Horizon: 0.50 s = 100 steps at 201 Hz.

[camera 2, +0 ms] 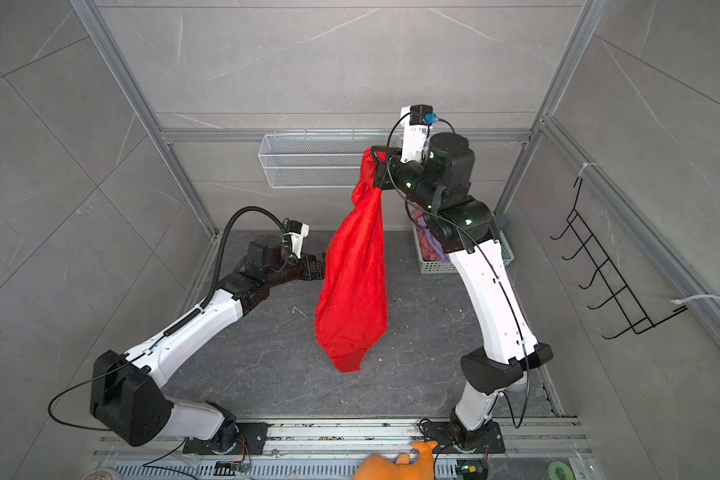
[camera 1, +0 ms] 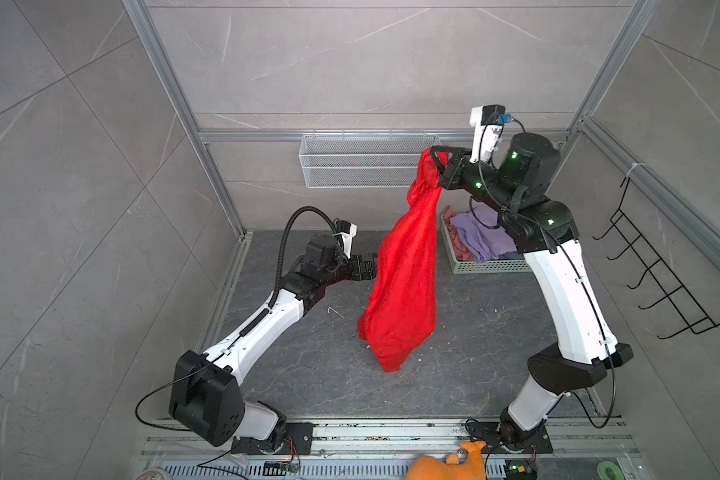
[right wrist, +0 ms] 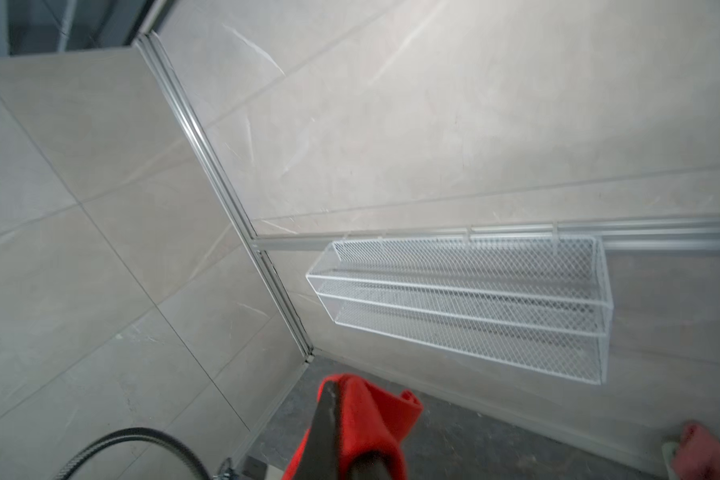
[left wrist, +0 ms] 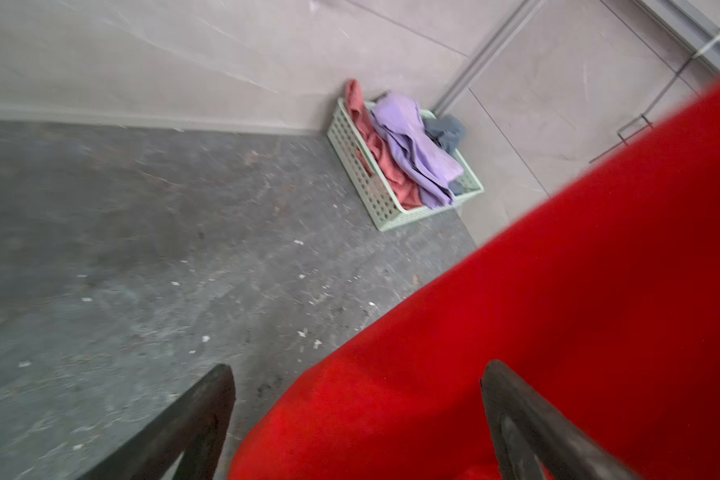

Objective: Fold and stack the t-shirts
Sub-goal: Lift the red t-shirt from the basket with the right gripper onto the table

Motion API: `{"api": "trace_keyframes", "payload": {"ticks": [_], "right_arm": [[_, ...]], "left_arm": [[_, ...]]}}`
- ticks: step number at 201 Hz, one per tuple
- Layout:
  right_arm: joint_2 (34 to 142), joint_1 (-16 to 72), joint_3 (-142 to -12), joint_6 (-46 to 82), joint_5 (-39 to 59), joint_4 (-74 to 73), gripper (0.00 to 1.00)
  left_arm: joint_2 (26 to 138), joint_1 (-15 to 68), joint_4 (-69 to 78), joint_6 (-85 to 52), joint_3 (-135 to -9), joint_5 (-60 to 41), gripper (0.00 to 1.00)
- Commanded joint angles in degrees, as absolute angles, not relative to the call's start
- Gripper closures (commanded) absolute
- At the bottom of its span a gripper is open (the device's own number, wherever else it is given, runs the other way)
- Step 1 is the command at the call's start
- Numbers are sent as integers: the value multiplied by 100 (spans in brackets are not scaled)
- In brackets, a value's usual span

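Note:
The bright red t-shirt (camera 1: 404, 282) (camera 2: 354, 291) hangs bunched from my right gripper (camera 1: 435, 156) (camera 2: 377, 153) (right wrist: 341, 399), which is shut on its top edge high above the table; the hem reaches down near the tabletop. My left gripper (camera 1: 368, 270) (camera 2: 319, 266) (left wrist: 358, 372) stands open at the shirt's left side, mid-height. Red cloth (left wrist: 558, 311) fills the space between its fingers; contact cannot be told. A lavender t-shirt (left wrist: 412, 141), a dusty pink t-shirt (left wrist: 375, 145) and a dark grey t-shirt (left wrist: 447, 129) lie crumpled in a pale green basket (camera 1: 487, 266) (left wrist: 375, 199).
A white mesh shelf (camera 1: 362, 162) (right wrist: 466, 299) hangs on the back wall behind the right gripper. A black wire rack (camera 1: 661, 282) is on the right wall. An orange plush toy (camera 1: 449, 463) lies at the front rail. Dark grey tabletop (camera 1: 308, 353) spreads under the shirt.

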<state>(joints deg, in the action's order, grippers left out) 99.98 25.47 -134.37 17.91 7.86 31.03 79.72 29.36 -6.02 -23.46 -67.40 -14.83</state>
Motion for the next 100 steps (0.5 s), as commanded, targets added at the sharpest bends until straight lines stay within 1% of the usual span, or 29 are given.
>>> {"api": "trace_keyframes", "payload": {"ticks": [1,18,29,34,39,43,49,52,57,78,82,100], "right_arm": [[9939,2530,-12555,1486,-15,3221,100],[9779,2514,-11570,1221,-889,3122,100],[9758,2458,-11153,1136,-1354,3143,100],[9769,2403,-10981,1111,-1541,3183,97],[9798,2335,-10860,1164,-1763,3270,91],[9820,2276,-10786,1248,-1910,3365,82],[9842,2179,-10667,1349,-2028,3476,63],[9839,2130,-10611,1388,-2037,3513,56],[9817,2059,-10493,1449,-2020,3540,48],[9453,1951,-9884,1581,-1592,3304,35],[9383,1953,-9781,1624,-1479,3272,31],[9119,1966,-9324,1908,-711,3193,30]], "left_arm": [[7562,2949,-1009,-2041,-6491,-806,5],[7398,2944,-1252,-2077,-6211,-419,5],[7338,2943,-1379,-2129,-6034,-242,5],[7327,2944,-1452,-2156,-5982,-166,5],[7324,2940,-1537,-2171,-5930,-105,5],[7330,2943,-1610,-2179,-5901,-34,5],[7352,2944,-1714,-2187,-5850,95,5],[7363,2942,-1783,-2188,-5837,155,5],[7395,2953,-1868,-2197,-5809,230,5],[7491,2945,-2037,-2234,-5591,507,6],[7516,2950,-2052,-2263,-5566,517,6],[7707,2946,-2047,-2294,-5491,597,7]]}}
